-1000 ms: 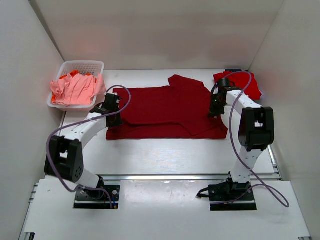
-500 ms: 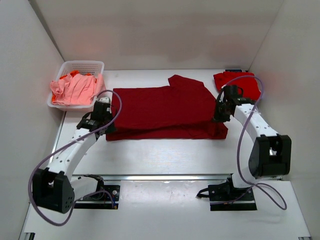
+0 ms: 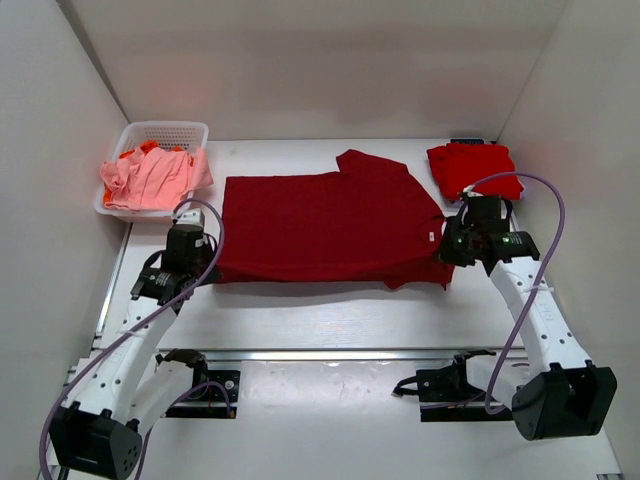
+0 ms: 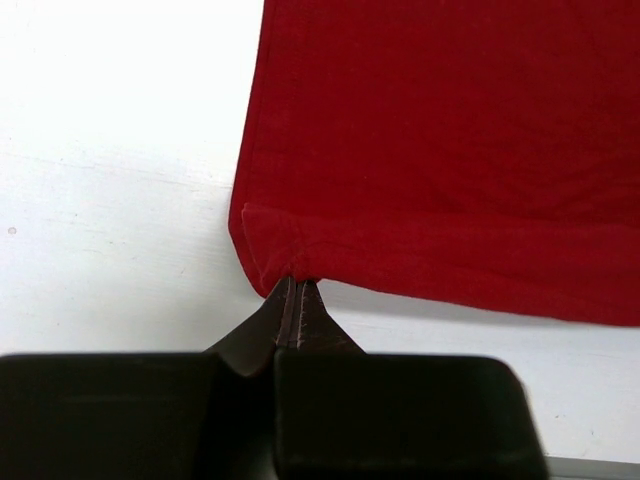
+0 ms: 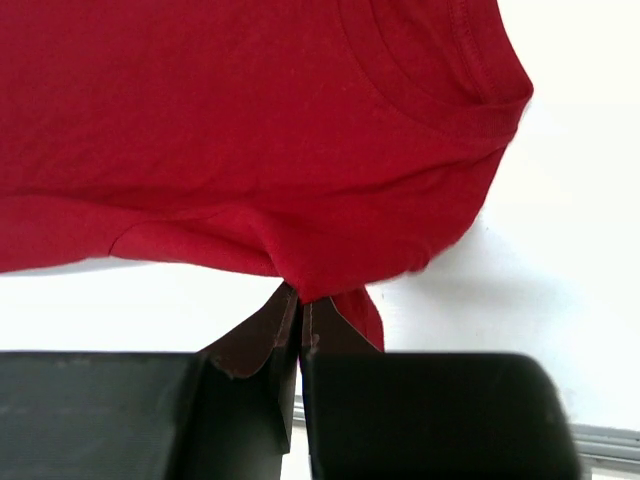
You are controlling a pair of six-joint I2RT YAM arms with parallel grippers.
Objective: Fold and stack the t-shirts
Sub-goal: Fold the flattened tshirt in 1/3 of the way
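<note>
Both arms have drawn back toward the near edge of the surface (image 3: 330, 315) since a second ago, bringing the held edge of the dark maroon t-shirt (image 3: 320, 225) from the middle of the cloth to its near side. The left pincer (image 4: 296, 300) is fully closed, nipping the shirt's near-left corner, where the hem is doubled over. The right pincer (image 5: 300, 312) is likewise closed tight on the near-right corner, with the neckline just beyond it on the far side. The maroon shirt lies in the middle of the surface with its near edge lifted, stretched between the two pincers and spreading away from them toward the far wall. A bright red t-shirt (image 3: 475, 168) sits folded at the far right. At the far left, the salmon-pink t-shirt (image 3: 150, 180) and orange t-shirt (image 3: 146, 149) lie heaped in the white basket (image 3: 165, 128).
</note>
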